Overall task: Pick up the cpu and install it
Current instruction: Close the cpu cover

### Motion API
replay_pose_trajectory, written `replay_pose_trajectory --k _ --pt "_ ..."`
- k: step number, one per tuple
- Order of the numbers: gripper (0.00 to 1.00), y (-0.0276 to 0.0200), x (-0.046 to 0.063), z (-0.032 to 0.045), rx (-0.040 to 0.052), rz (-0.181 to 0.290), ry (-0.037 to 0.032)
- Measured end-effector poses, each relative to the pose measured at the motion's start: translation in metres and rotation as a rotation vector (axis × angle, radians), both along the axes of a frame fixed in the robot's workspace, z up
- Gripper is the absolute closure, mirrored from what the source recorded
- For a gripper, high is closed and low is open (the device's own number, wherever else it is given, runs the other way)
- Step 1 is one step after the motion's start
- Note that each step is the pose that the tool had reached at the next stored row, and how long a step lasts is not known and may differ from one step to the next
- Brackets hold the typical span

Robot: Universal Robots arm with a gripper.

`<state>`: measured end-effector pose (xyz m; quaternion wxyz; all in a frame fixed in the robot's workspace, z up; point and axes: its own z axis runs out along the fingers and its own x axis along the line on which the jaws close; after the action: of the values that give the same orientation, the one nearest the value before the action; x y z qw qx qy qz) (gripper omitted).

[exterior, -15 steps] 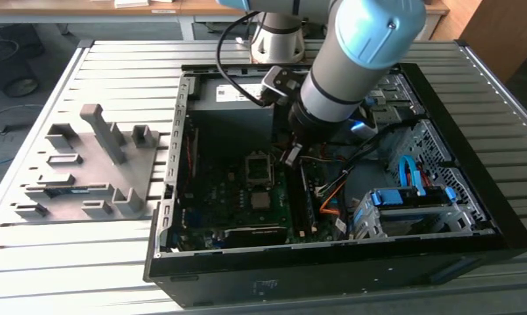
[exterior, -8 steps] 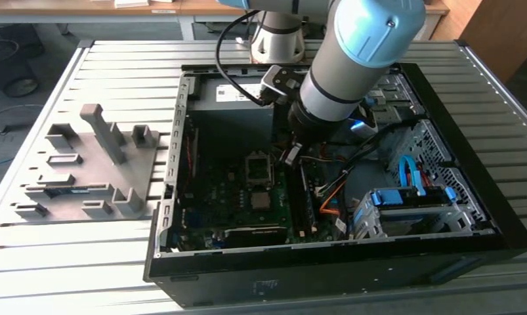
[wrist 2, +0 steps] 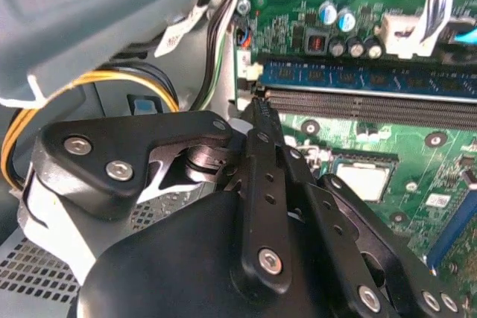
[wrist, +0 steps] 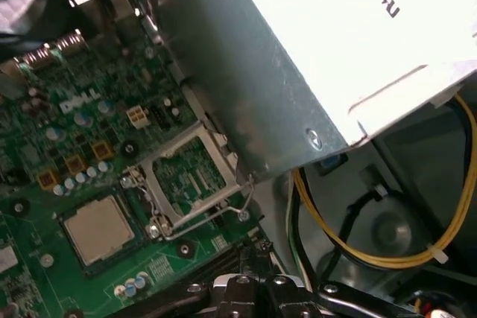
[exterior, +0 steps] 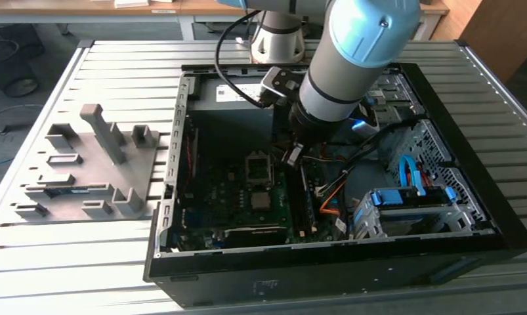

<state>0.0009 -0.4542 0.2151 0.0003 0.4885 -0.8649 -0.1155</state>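
Jaws: drawn together, nothing visible between them. Gripper [wrist 2: 261, 113] tip hangs over the motherboard [wrist 2: 350, 217] edge, right at the end of the memory slots [wrist 2: 358, 102]; cannot tell if it touches. In the first wrist view the gripper [wrist: 250, 255] sits near a bundle of yellow cables [wrist: 417, 255] under the silvery power-supply box [wrist: 313, 57].

Cpu [wrist 2: 361, 179]: not gripped. It lies flat on the board, metal top up, inside a dark square surround, near the tip but apart from it. It is square, so no long axis; its edges run parallel to the memory slots. In the first wrist view the cpu [wrist: 97, 229] lies just beside a hinged metal frame [wrist: 171, 147], which is swung open with green board showing through it.

Exterior view: arm [exterior: 351, 59] comes down into the open computer case [exterior: 333, 262], gripper [exterior: 292, 156] just to the exterior view's right of the frame [exterior: 257, 164] and cpu [exterior: 263, 200]. A drive cage [exterior: 412, 210] with blue cables sits further right.

Surface [exterior: 114, 65]: slatted grey metal. A grey fixture block [exterior: 88, 177] rests on it at the exterior view's left of the case.

Room: wooden desk edge [exterior: 71, 10] behind, bluish floor beyond the surface.
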Motion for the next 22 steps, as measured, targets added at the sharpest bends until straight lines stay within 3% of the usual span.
replay_pose_trajectory --k 1,6,11,14,16,20,22 --pt "0.9 0.0 0.0 0.0 -0.0001 0.0 -0.006" --pt "0.9 0.0 0.0 0.0 -0.0001 0.0 -0.0076" --pt "0.9 0.0 -0.014 -0.0021 -0.0001 0.0 -0.0204" --pt "0.9 0.0002 -0.017 -0.0066 0.0018 0.0 -0.0213" --pt "0.9 0.0002 -0.017 -0.0082 0.0154 0.0 -0.0214" --pt "0.9 0.0003 -0.017 -0.0093 0.0629 -0.007 -0.0215" --pt "0.9 0.0003 -0.017 -0.0103 0.0745 -0.019 -0.0219"
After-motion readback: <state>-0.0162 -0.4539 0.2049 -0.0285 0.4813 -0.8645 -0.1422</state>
